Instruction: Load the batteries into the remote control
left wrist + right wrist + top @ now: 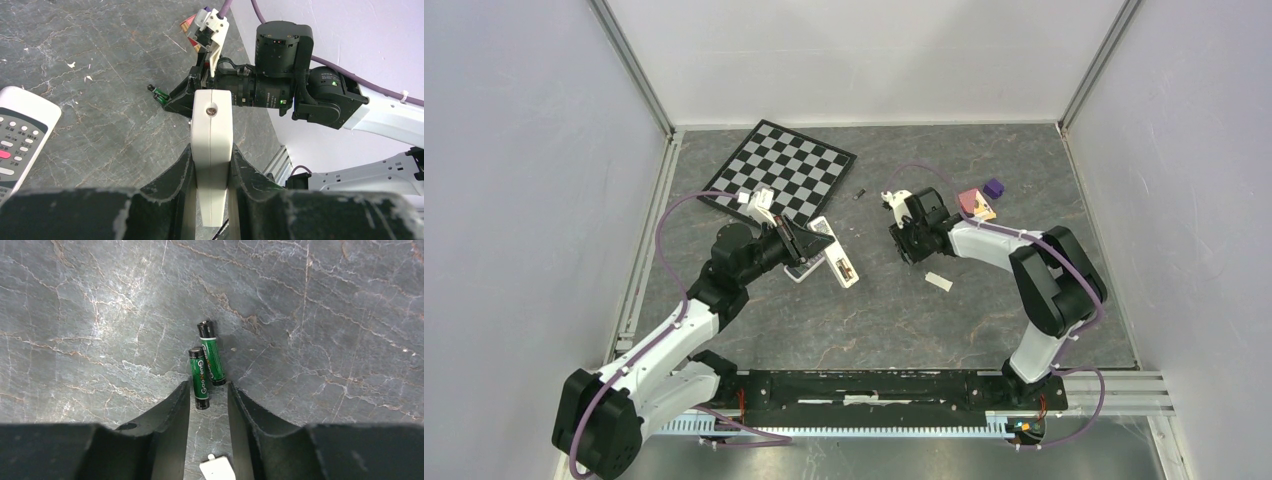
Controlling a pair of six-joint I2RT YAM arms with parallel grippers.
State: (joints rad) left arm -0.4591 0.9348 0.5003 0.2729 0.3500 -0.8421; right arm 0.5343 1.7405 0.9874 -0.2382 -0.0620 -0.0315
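The right gripper (207, 390) hangs low over the bench (325, 315) with its jaws partly spread and nothing pinched. The two batteries (200, 378) lie flat on the stone just ahead of its fingertips. They are green-wrapped with dark ends, side by side and staggered, and appear to touch. Their long axes run nearly straight away from the gripper, leaning a little to one side. The near one's tail end reaches into the gap between the fingers; whether it touches a finger I cannot tell. A small white piece (217, 469) shows deep in the gap, close to the camera.

The left gripper (212, 155) is closed on the remote control (212, 120), held on edge by its two broad faces. Its long axis runs crosswise to the gripper, from the back of the bench toward the front, and the far end face carries a small round lens. To this gripper's left a second remote (20, 130) lies on the bench, buttons up. In the top view, a chessboard (784, 165) lies beyond the left gripper.
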